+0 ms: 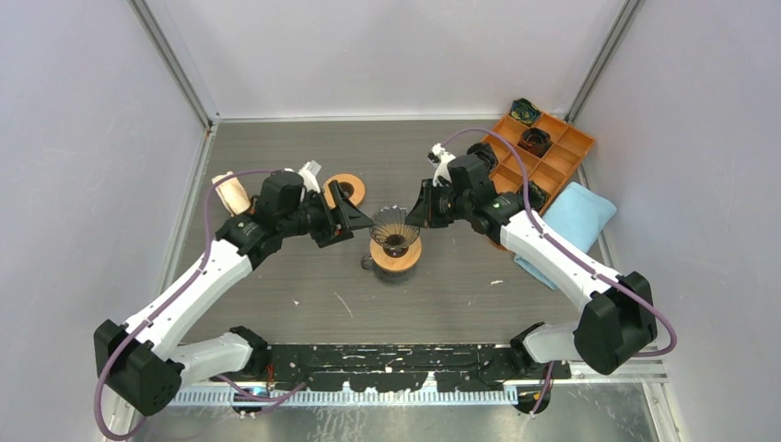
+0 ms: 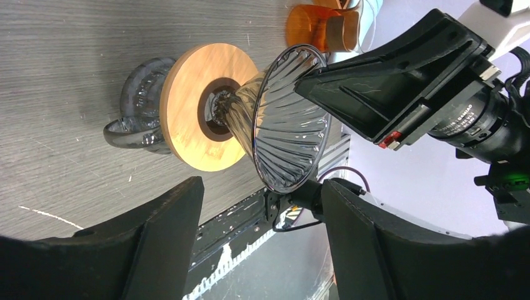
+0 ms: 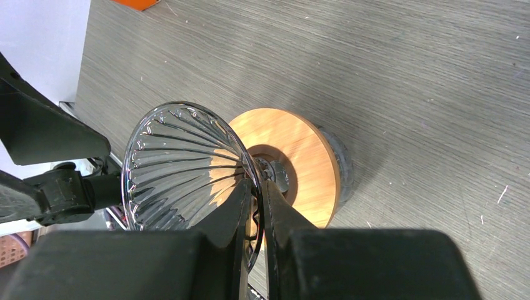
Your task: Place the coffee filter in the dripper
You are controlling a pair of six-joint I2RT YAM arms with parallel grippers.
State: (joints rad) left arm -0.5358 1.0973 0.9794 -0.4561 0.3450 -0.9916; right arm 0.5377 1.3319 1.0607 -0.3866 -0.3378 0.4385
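The glass dripper (image 1: 390, 227) with a wooden collar (image 1: 398, 256) stands on a dark glass cup at the table's middle. My right gripper (image 1: 416, 214) is shut on the dripper's rim; in the right wrist view one finger is inside the ribbed cone (image 3: 181, 169) and one outside, at the gripper (image 3: 256, 190). My left gripper (image 1: 345, 221) is open and empty just left of the dripper, which lies ahead of its spread fingers in the left wrist view (image 2: 287, 119). No filter is in the dripper. A pale tan and white thing (image 1: 228, 193) by the left wall may be the filter; I cannot tell.
A wooden ring (image 1: 347, 188) lies behind the left gripper. An orange compartment tray (image 1: 543, 152) with dark items stands at the back right, with a light blue cloth (image 1: 576, 216) beside it. The cup's handle (image 2: 122, 134) points toward the left.
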